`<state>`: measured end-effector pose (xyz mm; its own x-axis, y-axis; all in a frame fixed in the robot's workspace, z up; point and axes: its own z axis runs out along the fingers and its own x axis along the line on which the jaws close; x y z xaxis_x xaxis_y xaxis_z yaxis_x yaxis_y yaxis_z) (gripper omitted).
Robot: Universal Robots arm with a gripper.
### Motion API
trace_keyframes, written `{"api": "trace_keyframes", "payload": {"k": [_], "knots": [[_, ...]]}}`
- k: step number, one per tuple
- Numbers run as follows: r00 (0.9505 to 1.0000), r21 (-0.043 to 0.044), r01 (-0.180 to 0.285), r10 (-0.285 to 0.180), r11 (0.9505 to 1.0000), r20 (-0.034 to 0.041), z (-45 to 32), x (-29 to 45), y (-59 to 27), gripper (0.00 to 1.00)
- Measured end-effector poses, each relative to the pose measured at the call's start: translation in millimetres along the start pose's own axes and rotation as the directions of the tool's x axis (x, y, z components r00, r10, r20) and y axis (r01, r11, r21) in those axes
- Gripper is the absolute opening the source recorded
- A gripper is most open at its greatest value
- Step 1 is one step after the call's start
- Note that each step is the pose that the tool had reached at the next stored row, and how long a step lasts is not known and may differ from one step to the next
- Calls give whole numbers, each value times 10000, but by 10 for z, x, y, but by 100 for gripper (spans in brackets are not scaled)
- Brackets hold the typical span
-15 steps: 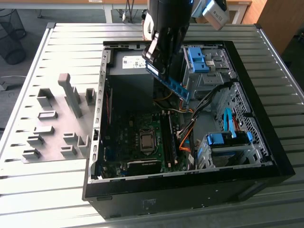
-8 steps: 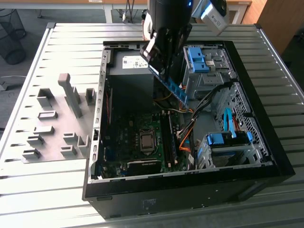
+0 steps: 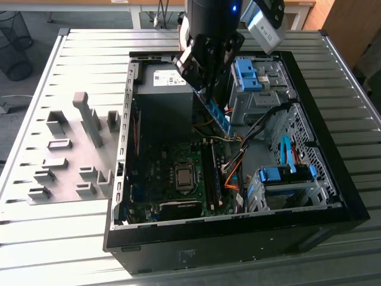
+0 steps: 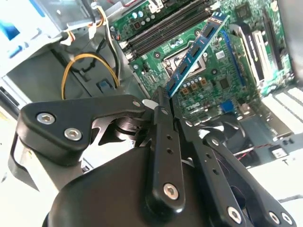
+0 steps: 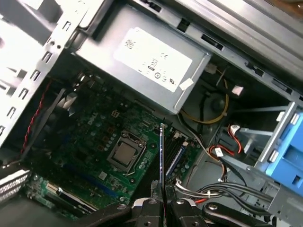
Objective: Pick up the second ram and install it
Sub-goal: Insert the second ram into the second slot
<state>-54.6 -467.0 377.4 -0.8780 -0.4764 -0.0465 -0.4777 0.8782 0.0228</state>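
The open computer case [image 3: 238, 238] lies on the slatted surface [image 3: 59, 238]. The arm [image 3: 211, 18], cut off above, hides the second ram's [image 3: 219, 117] upper end. Over the motherboard [image 3: 161, 173] the pincer [image 4: 161, 94] is clenched on that thin blue-green strip with dark chips, held tilted and seen edge-on in the first wrist view.

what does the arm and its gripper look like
The arm ends in a glossy black cylinder with a small blue light. The gripper is matte black: jointed link bars with silver screw heads, narrowing to slim fingers with small holes.
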Motion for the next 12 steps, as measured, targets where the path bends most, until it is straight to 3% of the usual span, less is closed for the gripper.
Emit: {"api": "trace_keyframes", "payload": {"k": [6,12], "knots": [[9946,46,-1034,1034,9946,28,7,0,0,14],[9787,91,-2051,2051,9787,57,12,0,0,14]]}}
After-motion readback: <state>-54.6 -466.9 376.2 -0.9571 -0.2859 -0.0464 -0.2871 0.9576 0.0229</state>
